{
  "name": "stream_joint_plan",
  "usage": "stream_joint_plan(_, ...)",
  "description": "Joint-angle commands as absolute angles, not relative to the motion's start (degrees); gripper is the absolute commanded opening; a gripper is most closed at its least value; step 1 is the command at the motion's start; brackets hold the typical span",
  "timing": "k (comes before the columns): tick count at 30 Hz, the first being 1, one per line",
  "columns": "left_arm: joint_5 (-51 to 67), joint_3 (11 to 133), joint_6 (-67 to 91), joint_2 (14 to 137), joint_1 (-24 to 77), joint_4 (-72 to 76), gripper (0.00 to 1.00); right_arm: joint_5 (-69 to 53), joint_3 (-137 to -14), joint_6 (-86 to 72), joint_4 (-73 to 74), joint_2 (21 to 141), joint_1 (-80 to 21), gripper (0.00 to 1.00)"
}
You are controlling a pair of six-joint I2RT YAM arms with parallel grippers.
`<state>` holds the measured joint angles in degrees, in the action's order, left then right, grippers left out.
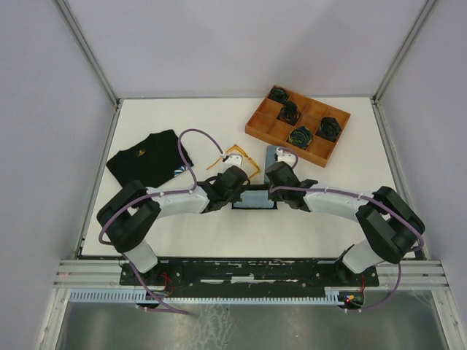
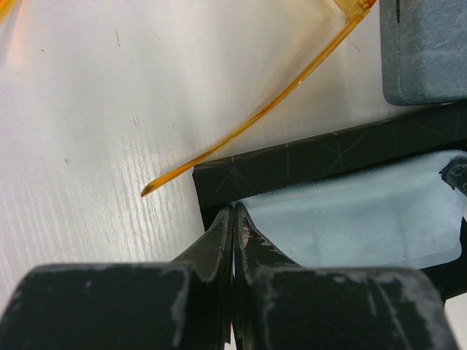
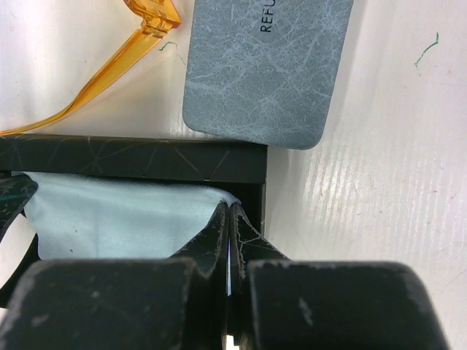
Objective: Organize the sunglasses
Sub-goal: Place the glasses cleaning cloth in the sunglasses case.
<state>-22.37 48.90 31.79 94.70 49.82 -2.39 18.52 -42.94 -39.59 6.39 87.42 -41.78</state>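
The translucent orange-yellow sunglasses [image 1: 235,163] lie open on the table behind the grippers; one temple shows in the left wrist view [image 2: 277,109] and in the right wrist view [image 3: 120,62]. The red sunglasses are out of view. A black open case [image 1: 254,206] [image 2: 306,159] [image 3: 131,157] holds a light blue cloth [image 1: 254,197] [image 2: 350,219] [image 3: 117,219]. My left gripper [image 1: 232,191] [image 2: 233,211] is shut on the cloth's left corner. My right gripper [image 1: 276,191] [image 3: 229,208] is shut on its right corner. A grey-blue case [image 1: 278,154] [image 2: 427,51] [image 3: 263,73] lies closed just behind.
A wooden compartment tray [image 1: 257,122] with several dark round objects stands at the back right. A black fabric bundle [image 1: 149,157] lies at the left, a bit of light blue showing at its edge. White walls and metal posts enclose the table.
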Motion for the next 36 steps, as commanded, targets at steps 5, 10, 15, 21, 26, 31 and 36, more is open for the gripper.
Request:
stream_joint_plan(5,-23.7,51.1,29.0,95.8,49.1,0.3,0.03,20.4,-45.2,-38.9,4.2,88.5,-41.0,0.00)
stream_joint_plan(10,-24.0,51.3,29.2,95.7,48.9,0.1,0.03,20.2,-45.3,-38.8,4.2,88.8,-40.6,0.00)
stream_joint_plan(15,-23.8,51.8,29.2,96.3,48.7,-0.4,0.03,20.1,-45.7,-38.6,4.1,89.5,-40.4,0.00)
stream_joint_plan(21,-23.8,52.4,29.2,97.0,48.6,-1.0,0.03,19.3,-46.2,-38.4,4.2,90.5,-40.1,0.01)
stream_joint_plan(26,-23.5,52.8,29.1,97.3,48.6,-1.7,0.03,19.2,-46.1,-38.4,4.2,90.4,-40.0,0.07)
stream_joint_plan(31,-23.1,52.7,28.9,97.2,48.6,-2.3,0.06,18.3,-45.9,-38.6,4.2,90.0,-40.1,0.21)
stream_joint_plan(36,-23.0,52.5,28.9,96.5,48.5,-2.8,0.17,18.1,-45.5,-38.9,4.5,88.6,-40.1,0.34)
